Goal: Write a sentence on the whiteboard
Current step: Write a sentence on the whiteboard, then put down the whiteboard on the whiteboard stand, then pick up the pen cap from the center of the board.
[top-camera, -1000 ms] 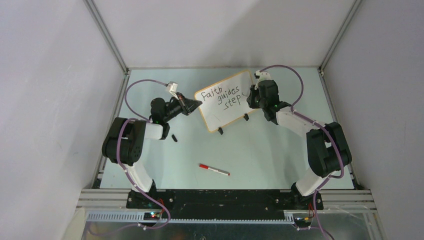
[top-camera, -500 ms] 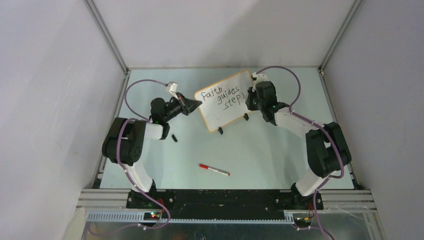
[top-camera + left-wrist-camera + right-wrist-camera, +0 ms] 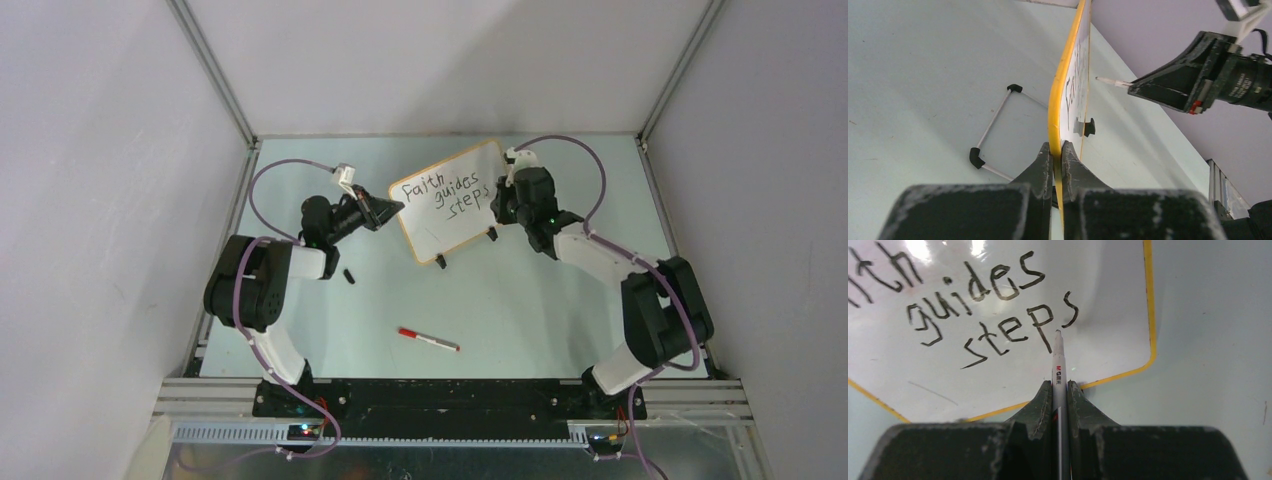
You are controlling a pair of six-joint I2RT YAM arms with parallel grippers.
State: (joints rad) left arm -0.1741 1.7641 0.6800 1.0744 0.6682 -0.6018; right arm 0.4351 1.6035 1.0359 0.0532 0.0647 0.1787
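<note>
Since a second ago the right arm has drawn back a little. Its elbow now sits lower and further toward the right edge of the desk [image 3: 520,300]. The right gripper [image 3: 495,198] is still beside the end of the sentence [image 3: 440,193], and the last "s" of "steps" shows. The left arm, the whiteboard [image 3: 455,228] and the loose things on the desk lie as they did.

The right arm reaches from the near right corner up to the whiteboard's right end, with its forearm angled toward the far edge. Its gripper is clamped on a pen [image 3: 1058,365] that sticks straight out between the fingers. The pen's tip points at the white face just below and left of that final "s"; whether it touches the surface cannot be told. The left arm is folded over the left side of the desk. The left gripper [image 3: 1057,150] is pinched tight on the yellow-orange frame at the whiteboard's left end, one finger on the front and one on the back.

The whiteboard stands near the middle of the far edge, turned so that its left end is nearer than its right. It rests on two black clip feet [image 3: 441,262], with a wire stand [image 3: 993,122] behind it. The sentence reads "faith guides steps" in three staggered black lines.

A red pen [image 3: 428,339] lies flat at mid-desk toward the near edge, well apart from both arms. A small black piece [image 3: 349,276] lies beside the left forearm.
</note>
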